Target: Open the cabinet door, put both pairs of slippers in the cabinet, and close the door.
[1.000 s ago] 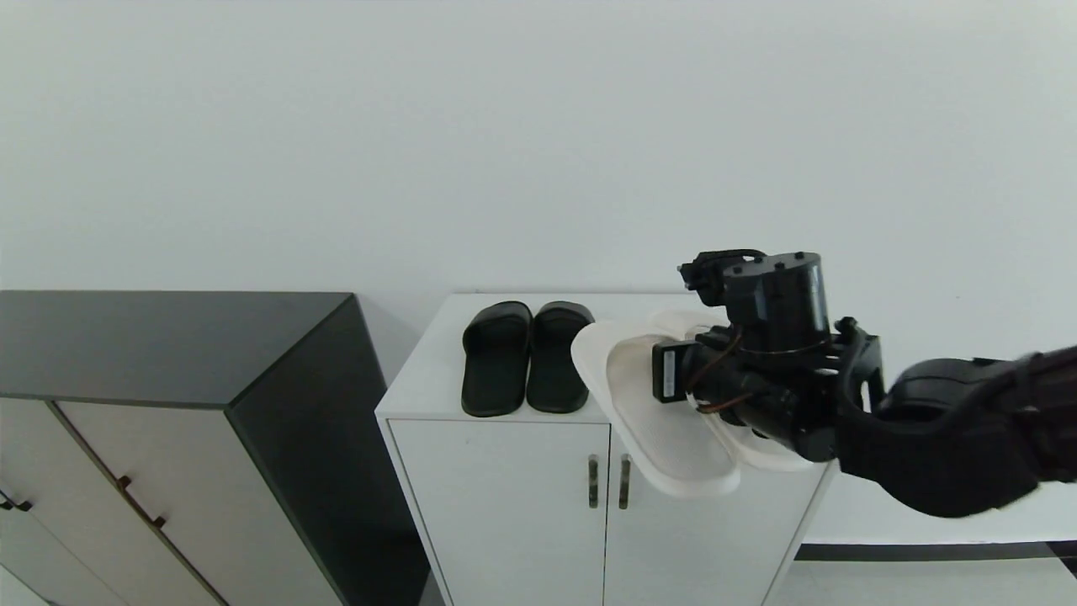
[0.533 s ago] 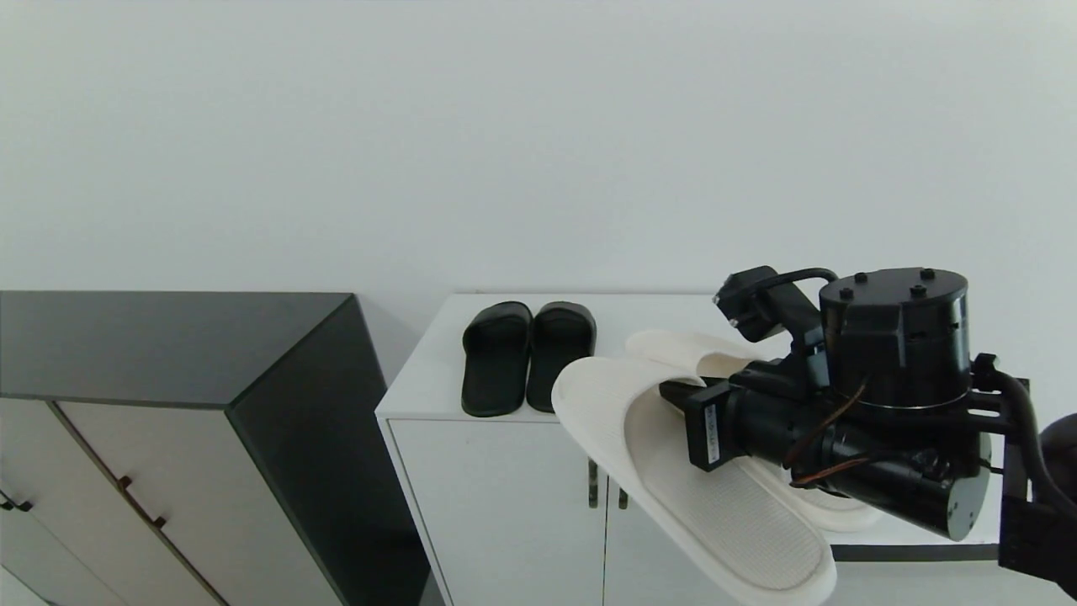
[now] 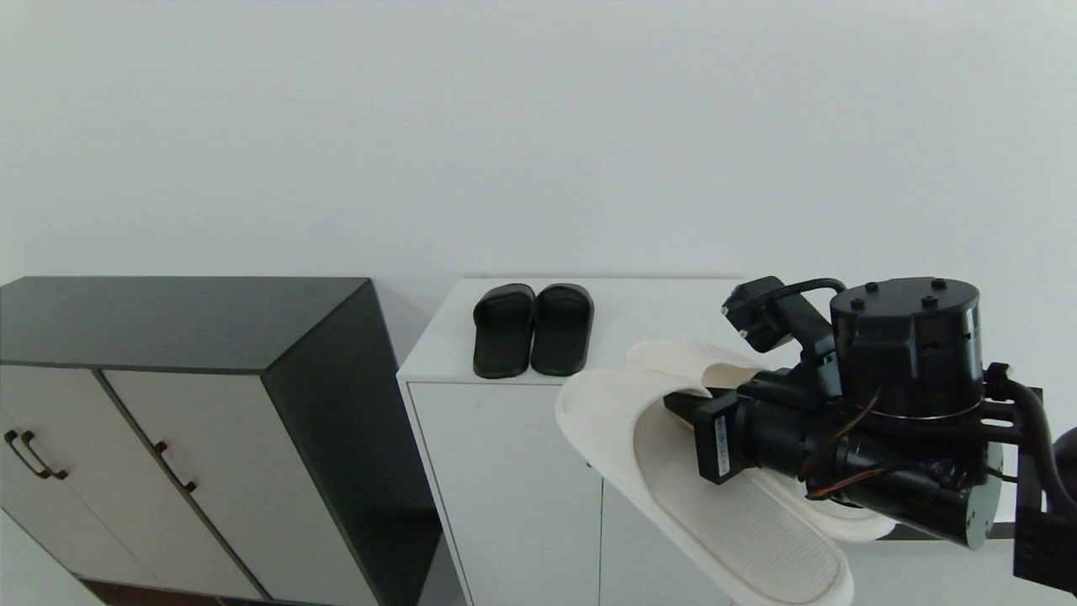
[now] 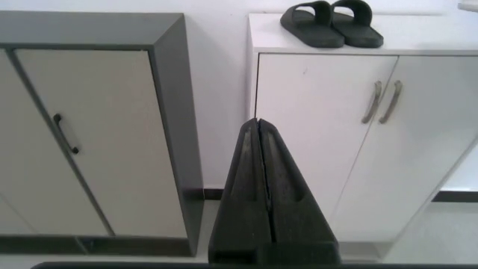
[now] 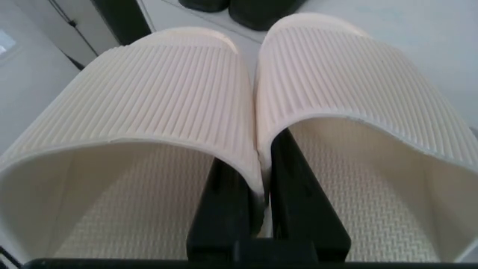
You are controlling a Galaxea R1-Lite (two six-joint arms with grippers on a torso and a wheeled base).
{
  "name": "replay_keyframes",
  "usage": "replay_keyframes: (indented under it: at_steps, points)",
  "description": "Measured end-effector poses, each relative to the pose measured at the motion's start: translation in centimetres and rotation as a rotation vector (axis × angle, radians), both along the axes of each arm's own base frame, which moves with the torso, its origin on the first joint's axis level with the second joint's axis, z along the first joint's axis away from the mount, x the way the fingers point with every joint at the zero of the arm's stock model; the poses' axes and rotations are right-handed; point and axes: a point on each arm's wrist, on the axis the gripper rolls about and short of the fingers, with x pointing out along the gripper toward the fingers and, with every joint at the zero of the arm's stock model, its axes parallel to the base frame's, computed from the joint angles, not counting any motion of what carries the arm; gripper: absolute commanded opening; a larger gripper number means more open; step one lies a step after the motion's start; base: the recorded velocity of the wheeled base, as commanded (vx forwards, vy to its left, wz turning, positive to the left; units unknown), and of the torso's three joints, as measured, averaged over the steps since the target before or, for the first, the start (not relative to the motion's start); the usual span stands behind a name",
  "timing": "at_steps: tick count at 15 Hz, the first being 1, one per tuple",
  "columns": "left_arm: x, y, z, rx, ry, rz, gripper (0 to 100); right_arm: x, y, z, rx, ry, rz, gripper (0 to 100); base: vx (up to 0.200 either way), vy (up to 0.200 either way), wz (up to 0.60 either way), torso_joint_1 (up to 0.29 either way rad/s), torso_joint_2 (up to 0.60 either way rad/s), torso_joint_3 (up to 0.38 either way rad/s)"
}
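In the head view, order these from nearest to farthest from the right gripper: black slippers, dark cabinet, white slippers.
1. The white slippers, clamped by the right gripper.
2. The black slippers, on the white cabinet.
3. The dark cabinet, far left.

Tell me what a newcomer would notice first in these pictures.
The pair of cream slippers, held together in the right gripper, hangs in the air before the white cabinet. Behind them, the black slippers sit side by side on that cabinet's top, and its doors are shut.
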Motion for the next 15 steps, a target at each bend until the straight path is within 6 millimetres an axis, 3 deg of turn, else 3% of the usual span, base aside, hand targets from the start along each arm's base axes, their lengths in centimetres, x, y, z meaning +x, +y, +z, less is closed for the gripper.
replay_keyframes:
  at_steps: [12, 15]
  points:
    - [0.0, 0.0, 0.0, -0.001, 0.0, 0.009, 0, 0.1, 0.1, -1.3, -0.041, 0.029, 0.007, 0, 0.0, 0.0, 0.0, 0.0, 0.0, 0.0]
    - [0.0, 0.0, 0.0, -0.001, 0.0, 0.007, 0, 0.0, 0.3, -1.6, -0.046, 0.036, 0.015, 0, 0.0, 0.0, 0.0, -0.124, 0.29, 0.158]
